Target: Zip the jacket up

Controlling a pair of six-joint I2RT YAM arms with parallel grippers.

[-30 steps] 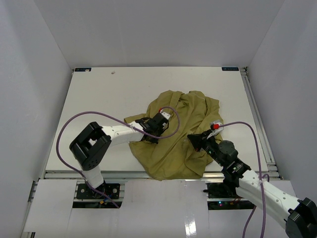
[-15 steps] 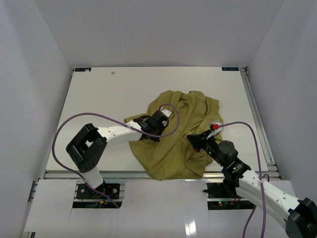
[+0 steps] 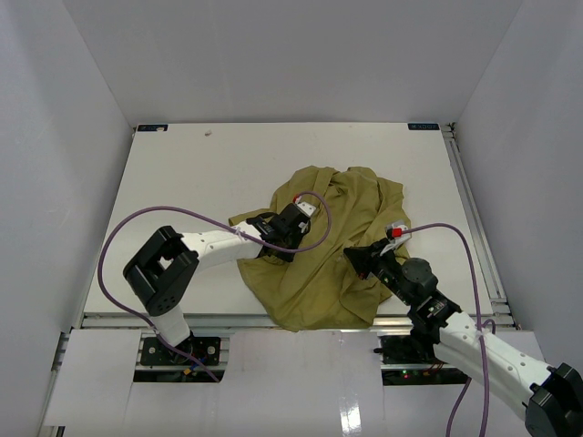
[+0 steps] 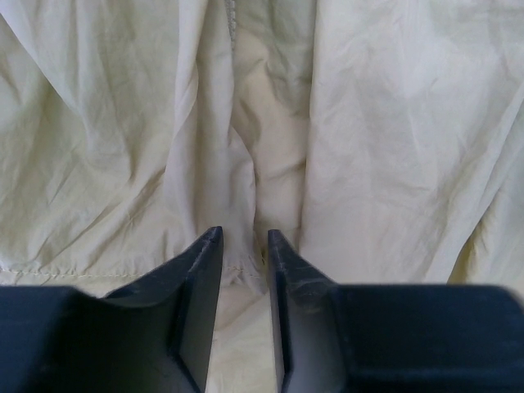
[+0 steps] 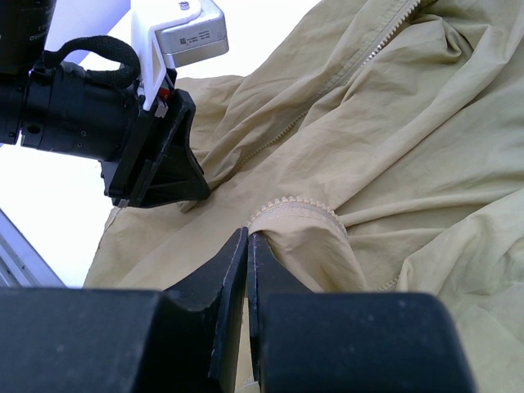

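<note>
The olive-yellow jacket (image 3: 319,250) lies crumpled on the white table. My left gripper (image 3: 276,248) points down onto its left part. In the left wrist view the jaws (image 4: 245,237) stand narrowly apart with a bunched fold and hem of the jacket (image 4: 368,147) just beyond their tips. My right gripper (image 3: 357,259) is at the jacket's lower right. In the right wrist view it (image 5: 248,235) is shut on a raised fold of the jacket (image 5: 393,147), right beside a curved run of zipper teeth (image 5: 295,203). A second zipper line (image 5: 327,94) runs up across the fabric. The left gripper (image 5: 176,192) shows there too.
The white table (image 3: 182,173) is walled in by white panels at the left, back and right. A metal rail (image 3: 478,228) runs along the right edge. Purple cables (image 3: 173,217) loop over both arms.
Almost nothing. The left arm's elbow has shifted slightly; both grippers and the jacket stay where they were.
</note>
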